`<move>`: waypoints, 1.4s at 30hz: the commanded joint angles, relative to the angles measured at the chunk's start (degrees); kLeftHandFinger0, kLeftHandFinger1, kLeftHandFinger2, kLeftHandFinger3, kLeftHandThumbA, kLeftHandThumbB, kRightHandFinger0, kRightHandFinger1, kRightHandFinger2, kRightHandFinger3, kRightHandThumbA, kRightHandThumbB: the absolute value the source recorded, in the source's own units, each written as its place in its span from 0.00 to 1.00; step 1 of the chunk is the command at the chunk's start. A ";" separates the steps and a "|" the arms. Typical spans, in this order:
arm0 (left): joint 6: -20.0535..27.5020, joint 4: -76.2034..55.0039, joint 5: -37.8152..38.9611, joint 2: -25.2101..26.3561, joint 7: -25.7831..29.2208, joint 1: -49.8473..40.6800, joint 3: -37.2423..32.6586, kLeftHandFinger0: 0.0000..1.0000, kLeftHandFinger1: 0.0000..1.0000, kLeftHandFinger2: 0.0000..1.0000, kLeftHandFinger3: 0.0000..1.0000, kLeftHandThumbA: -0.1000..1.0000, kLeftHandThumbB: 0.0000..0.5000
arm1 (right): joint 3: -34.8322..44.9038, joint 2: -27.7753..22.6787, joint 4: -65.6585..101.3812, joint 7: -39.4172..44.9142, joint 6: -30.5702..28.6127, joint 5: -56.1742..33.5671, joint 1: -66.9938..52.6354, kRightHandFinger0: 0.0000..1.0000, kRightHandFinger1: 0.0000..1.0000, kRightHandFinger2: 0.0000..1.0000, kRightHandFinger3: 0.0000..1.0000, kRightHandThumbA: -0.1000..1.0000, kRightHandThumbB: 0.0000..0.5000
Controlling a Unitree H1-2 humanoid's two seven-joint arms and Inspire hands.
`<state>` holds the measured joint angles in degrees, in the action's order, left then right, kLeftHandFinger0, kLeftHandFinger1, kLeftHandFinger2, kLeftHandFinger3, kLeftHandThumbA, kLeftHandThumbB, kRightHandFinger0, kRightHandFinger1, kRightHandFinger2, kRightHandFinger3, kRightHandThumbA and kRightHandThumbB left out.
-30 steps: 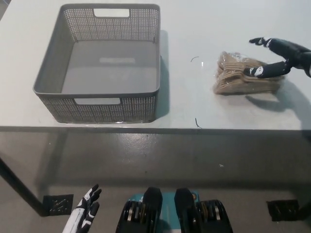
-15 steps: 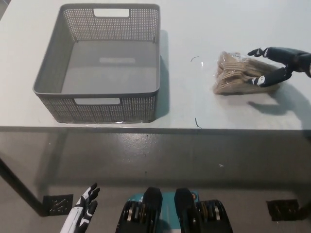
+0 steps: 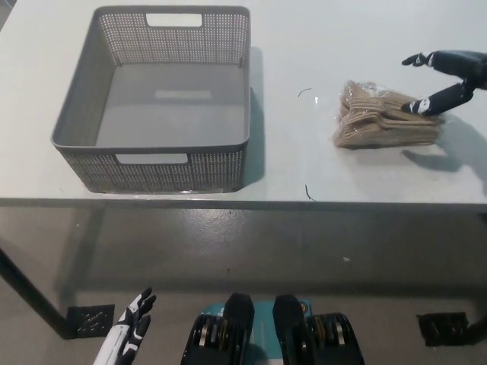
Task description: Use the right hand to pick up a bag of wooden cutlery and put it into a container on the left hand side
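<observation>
Bench: pale, flat, carries everything. Basket: grey, perforated, empty, at left of bench, well apart from bag. Bag of wooden cutlery: on bench at right, lying flat; likely light, clear film probably slippery and crinkly, stiff pieces inside may shift; best pinch across bundled middle. Right hand: fingers spread, holds nothing, one fingertip at bag's right edge. Left hand: low at bottom left, fingers apart, idle.

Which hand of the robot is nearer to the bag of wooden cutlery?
The right hand: it is open over the right end of the bag of wooden cutlery. The left hand rests far off, below the table edge.
</observation>
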<state>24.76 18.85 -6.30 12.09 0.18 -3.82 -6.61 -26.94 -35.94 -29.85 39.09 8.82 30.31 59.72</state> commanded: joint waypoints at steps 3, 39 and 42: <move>2.16 -0.44 -0.72 1.37 0.86 -0.08 -0.65 1.00 1.00 1.00 1.00 0.98 0.65 | -0.45 -1.31 -0.89 1.05 -1.46 2.32 4.77 1.00 1.00 1.00 1.00 0.71 1.00; 2.16 -0.78 -0.12 2.15 0.36 0.02 -1.55 1.00 1.00 1.00 1.00 0.99 0.72 | -4.58 5.21 -18.09 -2.19 -3.10 7.61 6.95 1.00 1.00 1.00 1.00 0.68 1.00; 2.16 -1.01 0.00 2.21 0.26 -0.14 -1.63 1.00 1.00 1.00 1.00 0.98 0.71 | -4.77 5.54 -18.83 -2.29 -2.97 7.82 7.26 1.00 1.00 1.00 1.00 0.68 1.00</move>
<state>24.76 18.85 -6.73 13.17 0.16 -4.04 -8.07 -32.19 -29.87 -48.18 38.07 6.56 37.31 62.43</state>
